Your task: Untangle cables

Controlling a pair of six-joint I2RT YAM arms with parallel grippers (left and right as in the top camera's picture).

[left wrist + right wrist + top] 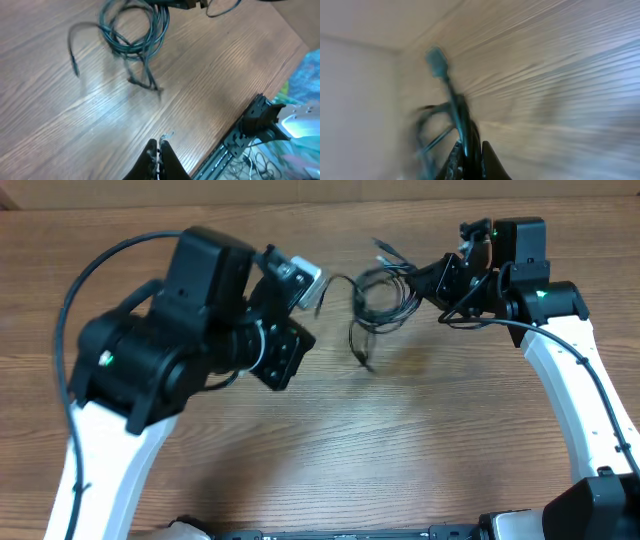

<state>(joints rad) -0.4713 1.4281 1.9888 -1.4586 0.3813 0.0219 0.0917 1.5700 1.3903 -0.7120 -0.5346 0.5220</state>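
Note:
The cables (382, 295) are a loose coil of thin dark cords, held a little above the wooden table with a shadow beneath them. My right gripper (428, 280) is shut on the coil's right side. The blurred right wrist view shows a cord (462, 125) pinched between the jaws of the right gripper (474, 146), and a plug (436, 61) sticks out beyond them. In the left wrist view the coil (132, 35) hangs far ahead, with one loose strand (75, 55) trailing left. My left gripper (159, 146) is shut over bare table, apart from the cords.
The bulky left arm (190, 320) covers the table's left half in the overhead view. The left wrist view shows the table's edge with a black rail (235, 145), and loose white wires (255, 162) lie beyond it. A pale wall (355, 100) stands close behind the table.

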